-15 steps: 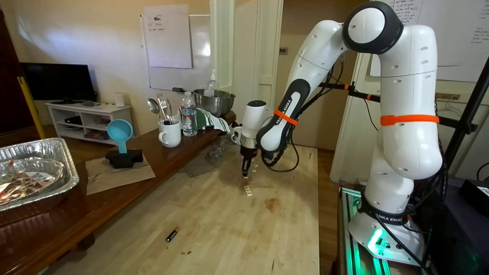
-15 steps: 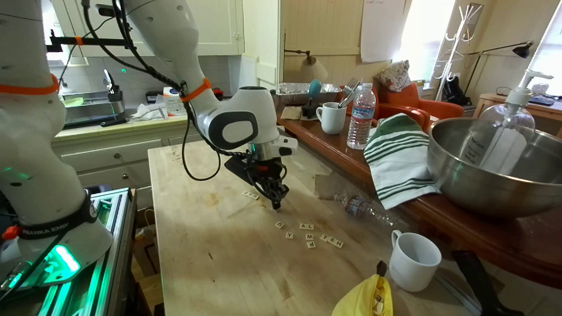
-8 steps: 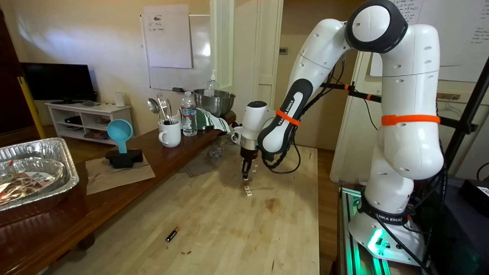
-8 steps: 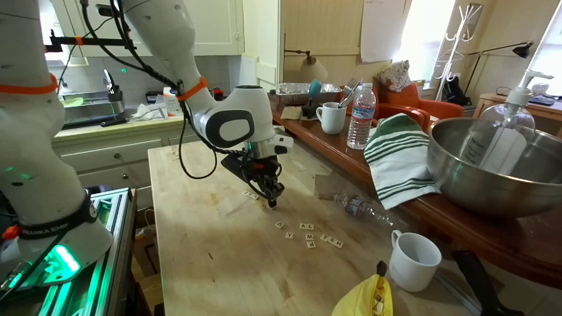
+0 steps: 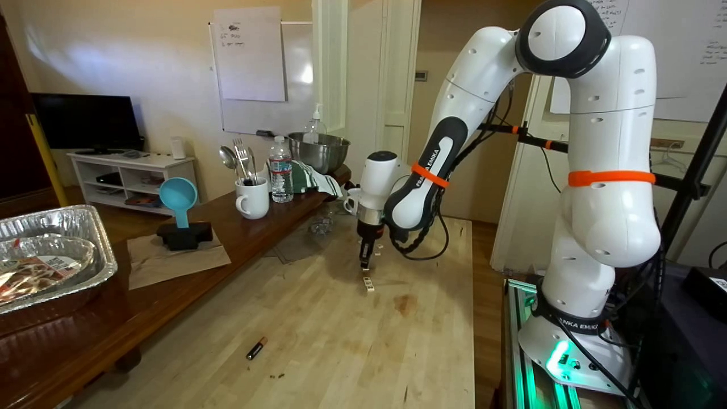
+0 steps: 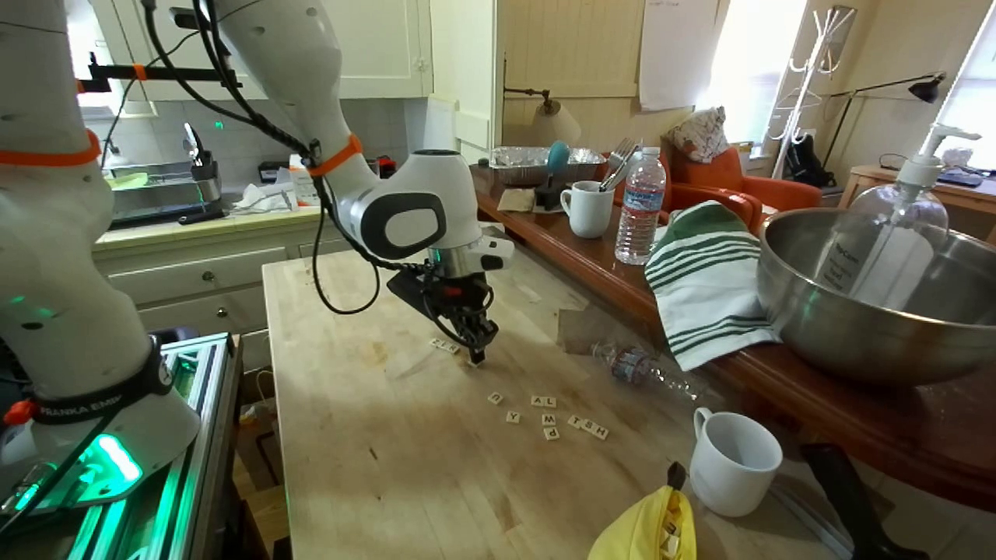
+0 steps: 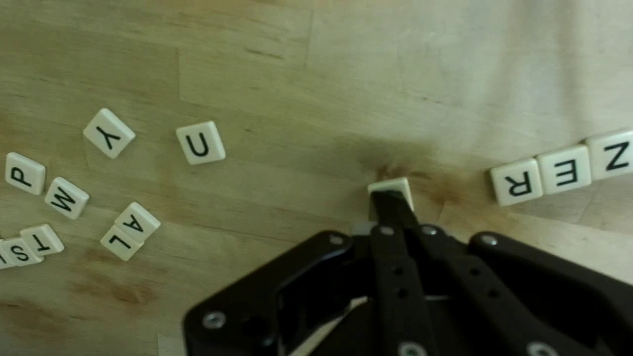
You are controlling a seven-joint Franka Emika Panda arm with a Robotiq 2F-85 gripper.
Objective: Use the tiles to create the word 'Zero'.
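Covering: black Robotiq gripper (image 7: 390, 200) has its tips over one small cream-white square tile (image 7: 389, 184); the letter under them is hidden.
Gripper state: fingers clenched together, pointing down; the covered tile sits beneath the tips, its edge showing past them in the wrist view. Contact force can't be told.
Arm: white Franka arm with orange bands (image 5: 477, 62), reaching over the pale wooden tabletop (image 5: 341, 341).
Z-E-R row: cream-white square Z tile (image 7: 613, 157), E tile (image 7: 564, 170) and R tile (image 7: 517, 183) touching edge to edge, letters upside down in the wrist view; Z tile is cut by the frame edge.
Covered tile position: near the R end of the row, apart from it, between the row and a cream-white U tile (image 7: 200, 142).
Loose tiles: U tile and cream-white Y tile (image 7: 109, 133) each stand alone. P tile (image 7: 25, 173) is just beside an M-or-W tile (image 7: 67, 198). A tile (image 7: 137, 222) touches L tile (image 7: 122, 242). T tile (image 7: 42, 240), S tile (image 7: 21, 251) and H tile (image 6: 601, 433) form a touching line.
Tabletop extras: white ceramic mug (image 6: 735, 467), open yellow zip pouch (image 6: 634, 533) with cream pieces inside, small black-and-copper battery (image 5: 257, 348).
Dark brown wooden ledge (image 5: 170, 296): carries a white cutlery mug (image 5: 252, 200), an upright clear water bottle (image 5: 281, 179), a green-striped white towel (image 6: 708, 288), and a stainless steel bowl (image 6: 825, 327) holding a clear pump bottle (image 6: 887, 241).
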